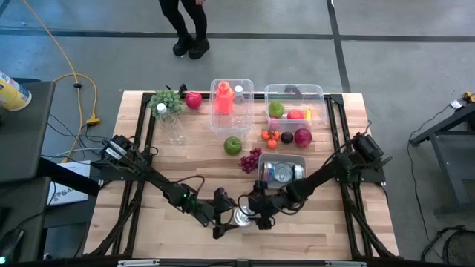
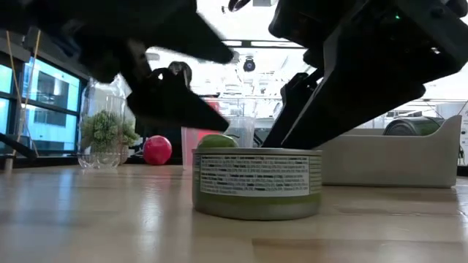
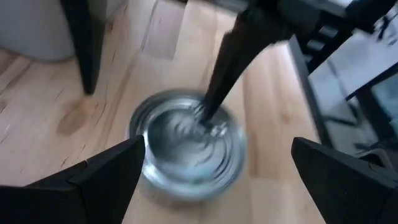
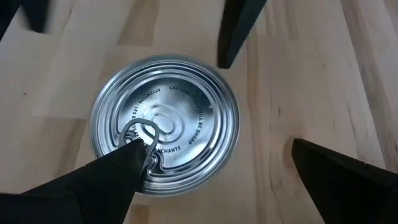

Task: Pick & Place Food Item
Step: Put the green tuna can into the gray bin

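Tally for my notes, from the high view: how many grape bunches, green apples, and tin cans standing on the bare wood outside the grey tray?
Grape bunches: 1, purple grapes
Green apples: 2, loose green apple and binned green apple
Tin cans on bare wood: 1, tin can
Total: 4

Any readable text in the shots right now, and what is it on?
"CAUTION: ... WILL BE SHARP", embossed on the tin can lid; the start is unclear.
"...CHANTS", a partial word on the same lid.
Can side label: fine print, too small to read.
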### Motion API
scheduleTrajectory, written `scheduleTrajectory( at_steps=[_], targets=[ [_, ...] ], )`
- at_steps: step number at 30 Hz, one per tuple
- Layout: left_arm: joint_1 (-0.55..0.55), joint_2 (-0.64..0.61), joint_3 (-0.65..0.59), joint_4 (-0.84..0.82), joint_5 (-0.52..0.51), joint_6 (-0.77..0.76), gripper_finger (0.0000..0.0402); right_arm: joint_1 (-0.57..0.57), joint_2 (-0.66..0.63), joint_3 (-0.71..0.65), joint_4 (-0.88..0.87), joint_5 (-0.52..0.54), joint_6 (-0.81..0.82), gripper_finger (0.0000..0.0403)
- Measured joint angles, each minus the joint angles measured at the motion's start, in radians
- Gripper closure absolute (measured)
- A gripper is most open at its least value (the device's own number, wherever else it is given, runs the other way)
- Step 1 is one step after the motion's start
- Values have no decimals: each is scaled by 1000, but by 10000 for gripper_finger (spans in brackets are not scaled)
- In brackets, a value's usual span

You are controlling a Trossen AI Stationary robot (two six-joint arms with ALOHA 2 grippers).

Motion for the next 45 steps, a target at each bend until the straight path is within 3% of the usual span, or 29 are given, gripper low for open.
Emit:
scheduleTrajectory(
  at_steps=[11, 28, 34, 41, 45],
  targets=[
    [13, 0, 0, 170, 0, -12, 4, -4, 0, -1, 1, 1, -20, 5],
    [48, 0, 0, 219, -1, -283, 4, -4, 0, -2, 16, -5, -17, 5],
    [68, 0, 0, 229, -2, -212, 4, -4, 0, -2, 14, -6, 7, 5],
    [58, 0, 0, 219, 9, 118, 4, -4, 0, -2, 11, -6, 7, 5],
    [41, 0, 0, 149, 9, 111, 4, -4, 0, -2, 8, -15, 7, 5]
  ],
)
